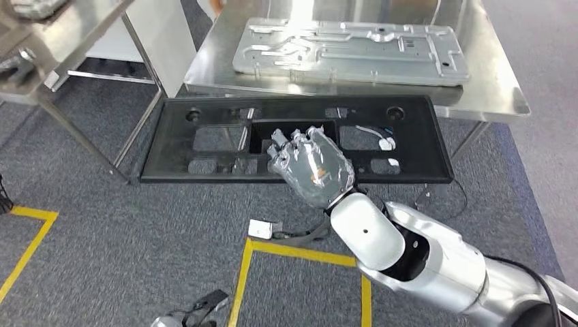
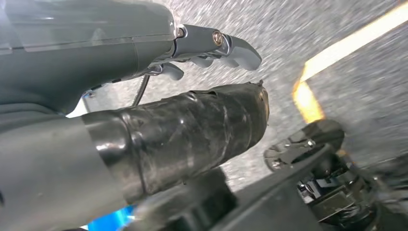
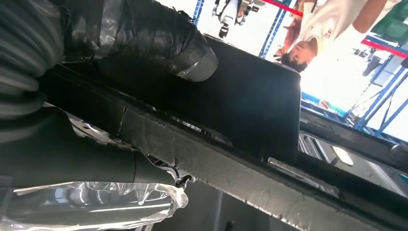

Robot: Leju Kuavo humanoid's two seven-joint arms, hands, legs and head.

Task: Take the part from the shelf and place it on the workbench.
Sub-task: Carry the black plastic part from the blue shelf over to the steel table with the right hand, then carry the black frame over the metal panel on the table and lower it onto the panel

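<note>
The part is a long black panel [image 1: 409,109] with several cutouts. It hangs level in front of the steel workbench [image 1: 491,82], its far edge at the bench's front edge. My right hand [image 1: 310,167] grips the panel's near edge at the middle. In the right wrist view the taped thumb [image 3: 159,43] lies on one face of the panel [image 3: 250,101] and the fingers wrap the other. My left hand [image 2: 144,96] hangs over the grey floor, fingers [image 2: 216,45] apart from the thumb, holding nothing.
A large pressed metal plate [image 1: 347,51] covers most of the workbench top. A steel shelf [image 1: 61,34] stands at the far left. A white connector with a cable [image 1: 264,229] lies on the floor by yellow tape lines [image 1: 300,253]. A person [image 3: 312,43] stands beyond the bench.
</note>
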